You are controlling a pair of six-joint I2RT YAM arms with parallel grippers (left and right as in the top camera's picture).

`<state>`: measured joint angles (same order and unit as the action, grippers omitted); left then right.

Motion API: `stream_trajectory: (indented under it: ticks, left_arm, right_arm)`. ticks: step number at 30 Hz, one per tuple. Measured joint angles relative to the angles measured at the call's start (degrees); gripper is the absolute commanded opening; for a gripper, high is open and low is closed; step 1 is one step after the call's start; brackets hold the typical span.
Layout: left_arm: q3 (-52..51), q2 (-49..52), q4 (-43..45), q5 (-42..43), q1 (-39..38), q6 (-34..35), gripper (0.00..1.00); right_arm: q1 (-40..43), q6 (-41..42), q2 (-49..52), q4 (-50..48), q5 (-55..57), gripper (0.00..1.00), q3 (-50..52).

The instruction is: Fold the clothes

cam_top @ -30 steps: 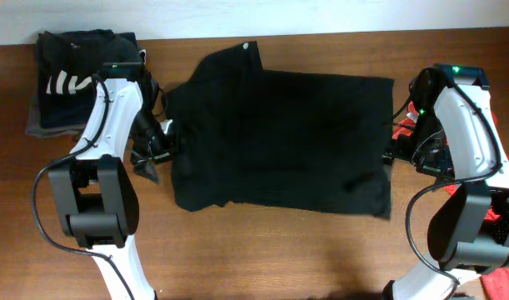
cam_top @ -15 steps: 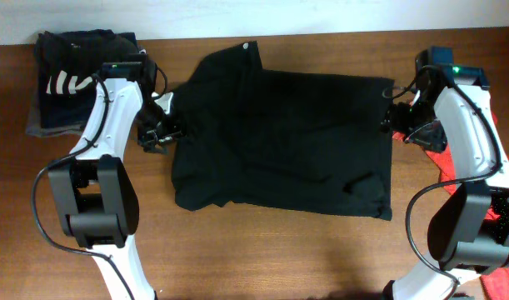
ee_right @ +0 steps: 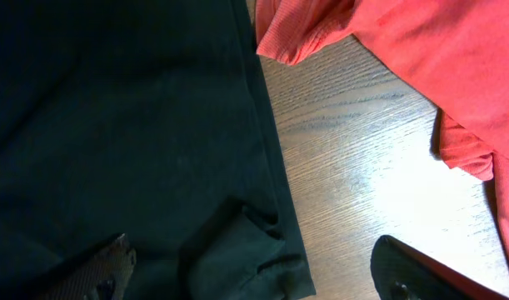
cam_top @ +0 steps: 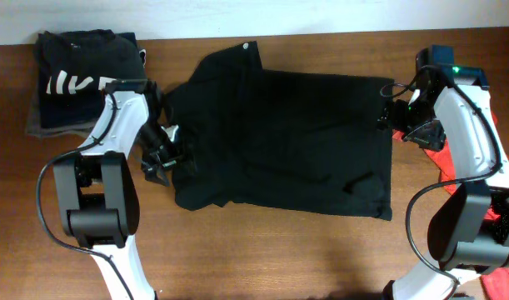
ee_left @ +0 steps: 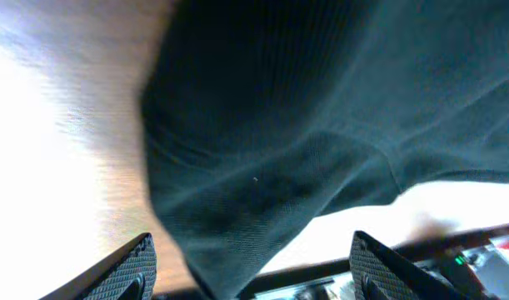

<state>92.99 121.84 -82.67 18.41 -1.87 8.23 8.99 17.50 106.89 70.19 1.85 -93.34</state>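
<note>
The large black garment (cam_top: 279, 142) lies spread flat across the middle of the table. My left gripper (cam_top: 161, 156) is at its left edge. In the left wrist view the black fabric (ee_left: 304, 125) hangs down between the wide-apart fingers (ee_left: 131, 268), and nothing is pinched. My right gripper (cam_top: 389, 119) is at the garment's right edge. It stands open over the black edge (ee_right: 262, 242), where a small fold is bunched. The orange-red shirt (ee_right: 404, 50) lies just beside that edge and is also seen by the right arm (cam_top: 441, 158).
A stack of folded dark clothes (cam_top: 71, 79) with white stripes sits at the far left corner. Bare wooden table (cam_top: 262, 250) runs along the front. The two arm bases stand at the front left (cam_top: 92, 208) and front right (cam_top: 466, 225).
My left gripper moved toward the back, then came forward again along the garment's left edge. My right gripper moved from the middle of the right edge toward the far corner and stayed.
</note>
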Motion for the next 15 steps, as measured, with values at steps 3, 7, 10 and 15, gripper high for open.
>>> stream_trajectory:
  ticks: [3,7,10,15]
  left_arm:
    - [-3.37,0.00,1.31,1.62,-0.48,0.00,0.73]
    - [-7.63,0.00,3.72,2.64,-2.21,-0.04,0.56]
    - [-8.41,0.00,4.20,3.08,-3.10,0.31,0.05]
    - [-8.28,0.00,2.27,3.34,-3.43,0.22,0.01]
  right_arm:
    - [0.00,-0.02,0.00,0.00,0.00,0.96,0.02]
    - [0.00,-0.15,0.00,0.00,0.00,0.96,0.02]
    - [0.00,-0.17,0.00,0.00,0.00,0.96,0.02]
    - [0.00,-0.20,0.00,-0.02,0.00,0.96,0.02]
